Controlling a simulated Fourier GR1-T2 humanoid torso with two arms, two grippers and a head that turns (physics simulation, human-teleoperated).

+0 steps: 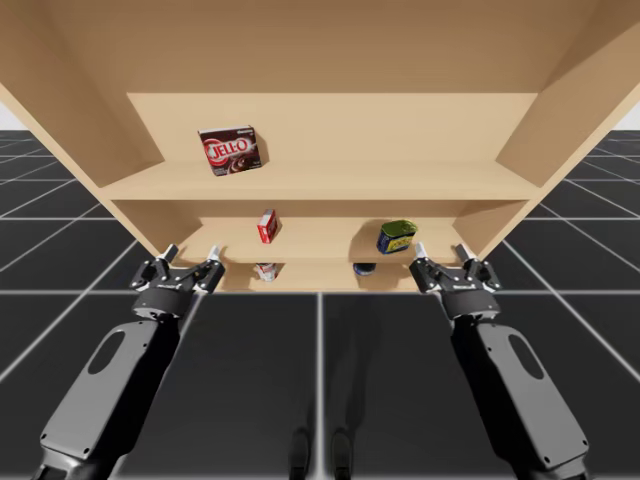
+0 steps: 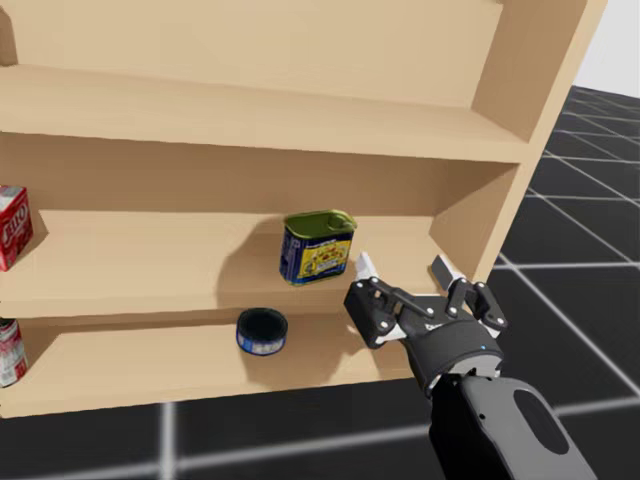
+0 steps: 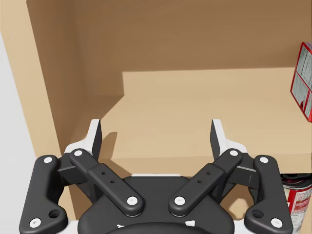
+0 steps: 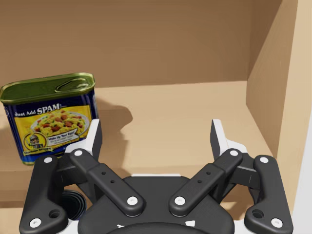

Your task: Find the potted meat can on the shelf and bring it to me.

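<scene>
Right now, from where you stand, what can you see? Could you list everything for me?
shelf unit: one, light wood, three boards, straight ahead
flat box: one, dark brown and red, upper board, left of middle
small box: one, red, middle board, near the centre
potted meat can: one, blue and yellow with a green top, upright on the middle board, towards the right
slim can: one, red and white, bottom board, under the small box
round tin: one, dark blue, bottom board, below the potted meat can
left gripper: one, black, open, before the shelf's left end
right gripper: one, black, open, before the shelf's right end, not touching the potted meat can
</scene>
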